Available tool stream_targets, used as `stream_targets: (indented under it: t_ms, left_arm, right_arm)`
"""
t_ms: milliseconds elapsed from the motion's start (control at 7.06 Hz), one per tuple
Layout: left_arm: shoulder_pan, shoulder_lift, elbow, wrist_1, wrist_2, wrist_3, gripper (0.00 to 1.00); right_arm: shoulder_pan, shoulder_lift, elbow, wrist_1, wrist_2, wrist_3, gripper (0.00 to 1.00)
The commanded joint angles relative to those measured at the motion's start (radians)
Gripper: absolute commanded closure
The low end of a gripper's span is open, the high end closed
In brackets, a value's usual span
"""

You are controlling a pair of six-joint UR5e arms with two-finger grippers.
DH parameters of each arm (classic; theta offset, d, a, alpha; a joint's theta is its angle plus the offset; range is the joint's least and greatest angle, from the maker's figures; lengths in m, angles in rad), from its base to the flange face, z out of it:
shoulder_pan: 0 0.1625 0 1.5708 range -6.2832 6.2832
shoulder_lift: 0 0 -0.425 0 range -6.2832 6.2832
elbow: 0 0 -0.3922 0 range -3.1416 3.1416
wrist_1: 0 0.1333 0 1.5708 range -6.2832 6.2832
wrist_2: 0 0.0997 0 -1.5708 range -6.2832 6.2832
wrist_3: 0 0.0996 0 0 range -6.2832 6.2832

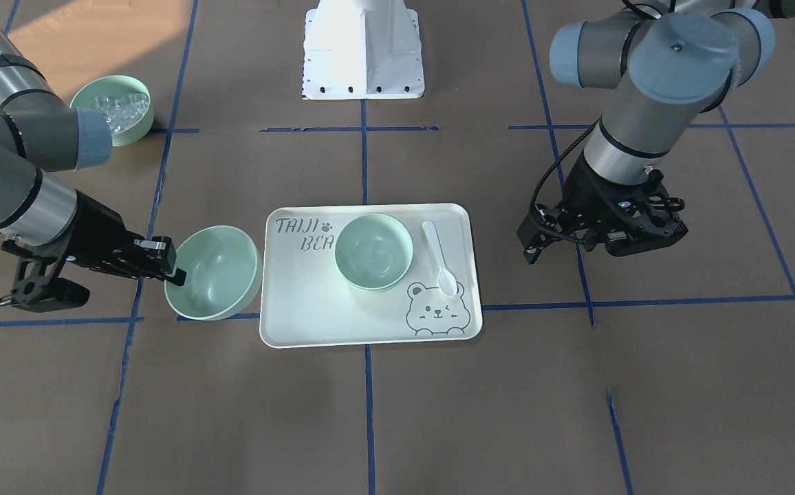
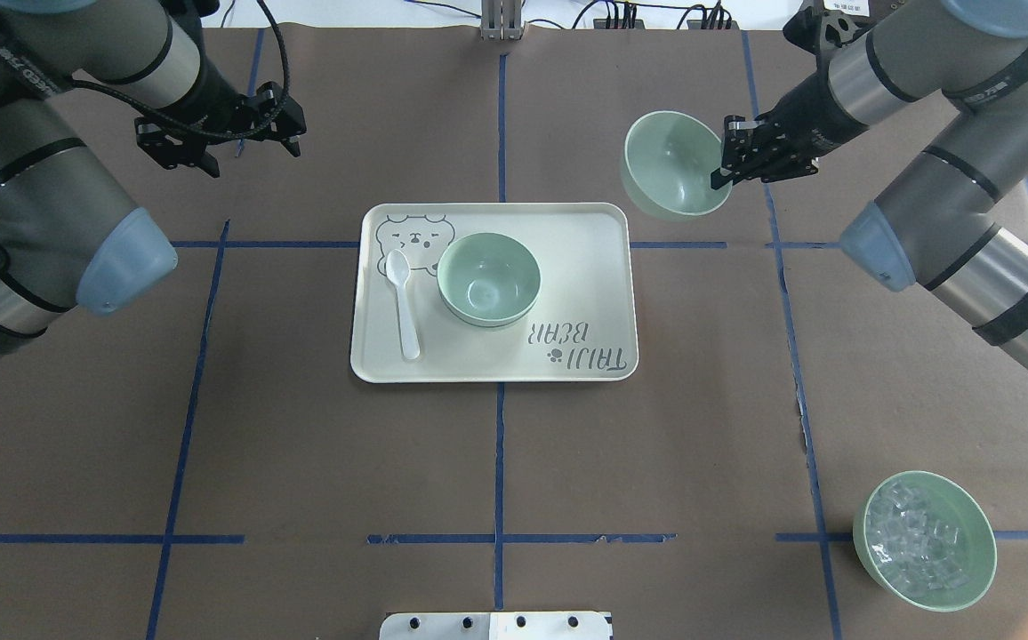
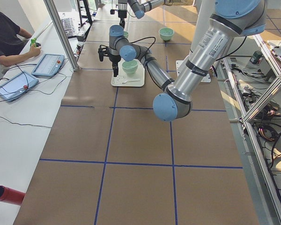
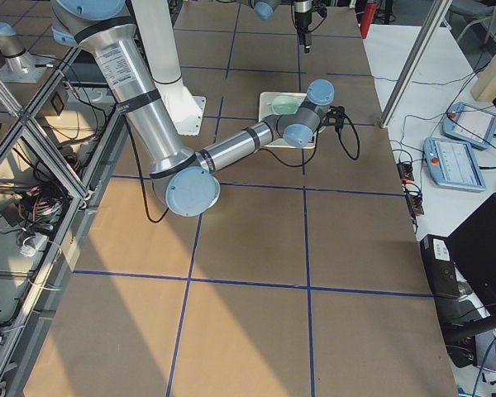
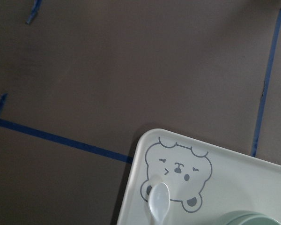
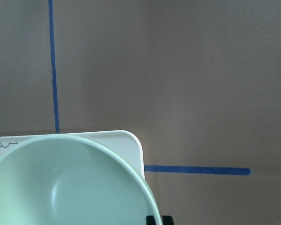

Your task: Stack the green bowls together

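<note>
Pinching the rim of a tilted green bowl (image 2: 667, 164) in the right claw (image 2: 720, 169), aloft off the tray (image 2: 585, 267) corner; best levelled, centred over the seated bowl (image 2: 487, 277), then lowered gently.

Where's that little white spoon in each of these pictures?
Front-facing: spoon on the tray, right of the bowl.
Overhead: left of that bowl.
Exterior left: too small to tell.
Exterior right: hidden or too small.
Left wrist: bottom edge, scoop only.
Right wrist: not in view.
Landmark: the tray's bear drawing, at the scoop end.
</note>
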Motion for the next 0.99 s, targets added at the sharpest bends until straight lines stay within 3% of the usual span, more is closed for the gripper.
stream_targets:
  t_ms: [0,425,850]
  left_arm:
    - [-0.039,0.041,-0.011,0.005,-0.001,0.095,0.0]
    - [-0.117,0.107,-0.009,0.001,-0.004,0.267,0.0]
    - [-0.174,0.144,-0.008,0.0,-0.005,0.372,0.0]
  right_arm:
    - [-0.121,0.115,0.044,-0.188,-0.124,0.004,1.0]
    - [-0.245,0.189,0.032,-0.228,-0.242,0.042,1.0]
    - [-0.276,0.278,-0.057,-0.251,-0.299,0.045,1.0]
